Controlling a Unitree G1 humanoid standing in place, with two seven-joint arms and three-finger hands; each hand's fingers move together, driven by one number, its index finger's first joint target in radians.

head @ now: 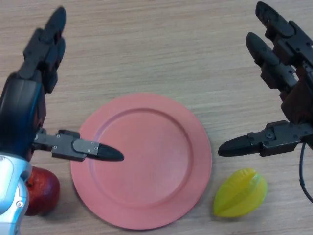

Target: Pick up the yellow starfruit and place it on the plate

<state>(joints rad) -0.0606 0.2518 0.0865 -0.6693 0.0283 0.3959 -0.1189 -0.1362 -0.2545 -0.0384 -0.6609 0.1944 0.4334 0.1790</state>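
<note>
So the yellow starfruit (240, 193) is sitting on the table at the lower right of the frame, just beside the pink plate (142, 205), not on it yet. The right hand (286, 105) hangs above it with fingers spread and straight, holding nothing. The left hand (36, 93) is on the left, also open, thumb poking out over the plate. My worry: that fruit is ridged and slick-looking, so a sloppy pinch could roll it off the near edge. A red apple (41, 191) sits lower left, out of the way.

Head view, close above table (161, 54)
</note>
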